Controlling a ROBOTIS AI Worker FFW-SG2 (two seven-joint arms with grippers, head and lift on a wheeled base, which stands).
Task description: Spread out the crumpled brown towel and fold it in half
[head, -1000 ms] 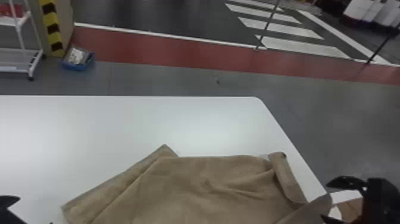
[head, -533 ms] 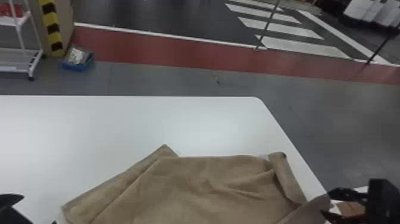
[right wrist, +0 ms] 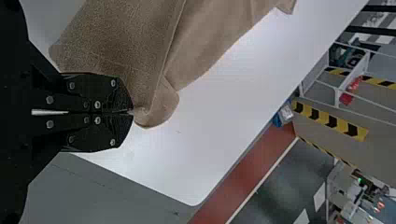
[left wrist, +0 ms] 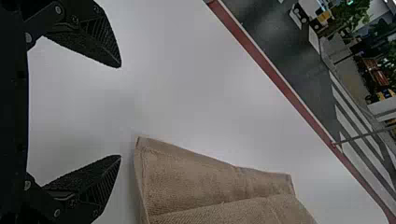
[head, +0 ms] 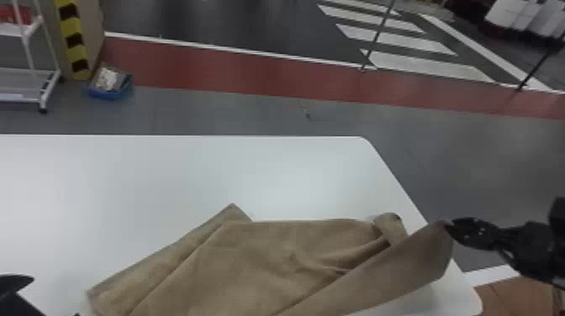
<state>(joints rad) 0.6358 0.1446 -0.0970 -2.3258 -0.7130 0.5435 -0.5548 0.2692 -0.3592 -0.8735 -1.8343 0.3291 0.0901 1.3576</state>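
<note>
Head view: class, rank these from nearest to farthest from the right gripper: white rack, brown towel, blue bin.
1. Brown towel: pinched in the right gripper.
2. Blue bin: on the floor beyond the table, to the left.
3. White rack: farther left still.

In the head view, a hand could pass over the white tabletop (head: 176, 176) from middle left to centre. The brown towel (head: 252, 269) blocks lower centre, its lifted flap reaching the right gripper (head: 450, 225); the left gripper (head: 54, 296) obstructs the lower left corner.
</note>
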